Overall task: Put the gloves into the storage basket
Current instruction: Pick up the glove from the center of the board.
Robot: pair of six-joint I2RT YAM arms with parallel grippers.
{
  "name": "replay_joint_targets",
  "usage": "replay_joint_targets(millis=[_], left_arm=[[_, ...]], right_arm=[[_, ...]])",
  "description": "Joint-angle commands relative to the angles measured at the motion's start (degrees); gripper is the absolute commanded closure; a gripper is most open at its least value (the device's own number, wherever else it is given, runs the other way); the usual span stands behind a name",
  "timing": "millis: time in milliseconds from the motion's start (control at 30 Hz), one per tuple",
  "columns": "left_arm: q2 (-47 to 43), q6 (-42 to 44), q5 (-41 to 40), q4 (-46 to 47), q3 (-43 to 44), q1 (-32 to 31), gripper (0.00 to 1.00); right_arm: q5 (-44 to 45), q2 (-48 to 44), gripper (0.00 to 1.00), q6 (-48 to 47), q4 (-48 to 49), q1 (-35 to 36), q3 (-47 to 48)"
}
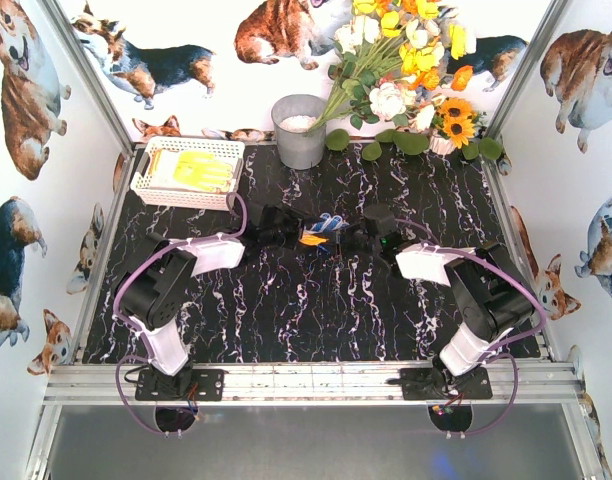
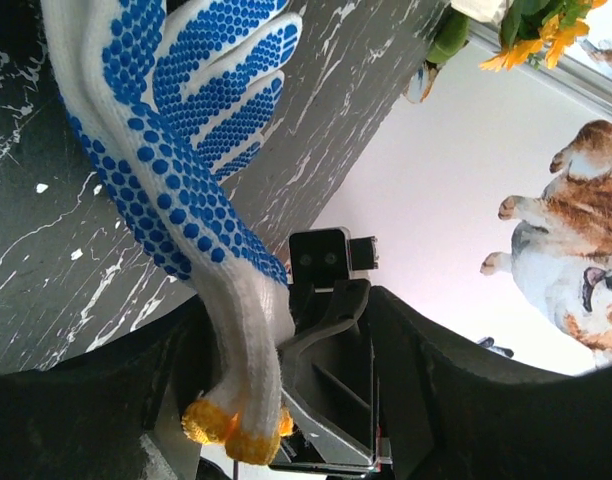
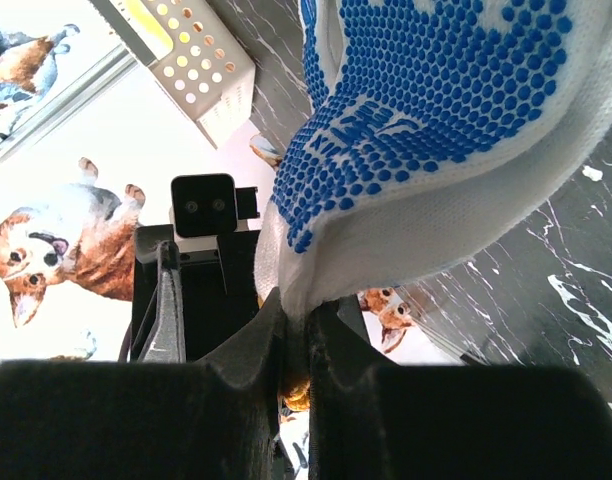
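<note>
My right tool (image 3: 296, 315) was pressed together on the blue-dotted glove (image 3: 436, 150) near its orange cuff, over the middle of the marbled surface (image 1: 316, 310). My left tool (image 2: 286, 320) stood spread with that cuff in its gap. I judged this a hand-over: the left had to pinch the cuff and the right let go, before a carry to the storage basket (image 1: 181, 198) in the far left corner, where yellow-palmed gloves (image 1: 201, 170) lay.

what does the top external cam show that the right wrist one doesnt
Only top external: the grey bucket, the flowers and both arms meeting above mid-table. Only right wrist: the right end effector shut on the white edge of the blue-dotted glove. Both: that glove, the storage basket and the black marbled table.
</note>
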Motion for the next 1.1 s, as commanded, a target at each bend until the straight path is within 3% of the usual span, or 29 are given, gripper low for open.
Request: replay_joint_targets(millis=[0,100,267,567,633,733,833,933,1067], left_arm=[[0.31,2.99,-1.91,-5.92,2.69,-0.35,0.45],[1.17,4.17,-0.82,-7.48,3.3,-0.81,0.45],[2.65,6.26,0.25,-9.87,5.57,-1.5,0.55],[0.03,7.27,-2.3,-12.59,4.56,-1.43,0.92],[0.3,7.98,-1.43,-12.7,4.6,-1.22,0.99],[0.0,10.3,0.51,-13.13,4.35,0.11,1.0],[-0.38,16.38,5.07,-15.85,4.61,3.56,1.0],[0.52,24.14,13.17,-19.52,5.62,6.98,1.0],[1.94,42.36,18.94,-37.04,11.75,9.32,1.0]], right_arm=[[0.52,-0.52,1.0,0.31,1.98,0.61,2.8],[-0.26,0.01,1.0,0.02,1.67,0.89,3.88],[-0.11,0.48,1.0,0.0,1.33,1.83,4.44],[-0.55,0.33,1.0,-1.13,-0.03,2.02,4.76],[-1.14,0.31,0.92,-2.65,-1.4,2.02,5.82],[-2.11,-0.13,0.74,-5.81,-5.24,2.02,7.97],[-2.75,-0.83,0.64,-10.94,-10.24,1.8,10.4],[-3.62,-0.93,0.62,-14.82,-14.63,1.38,12.29],[-4.41,-0.76,0.6,-19.41,-19.36,0.8,14.31]])
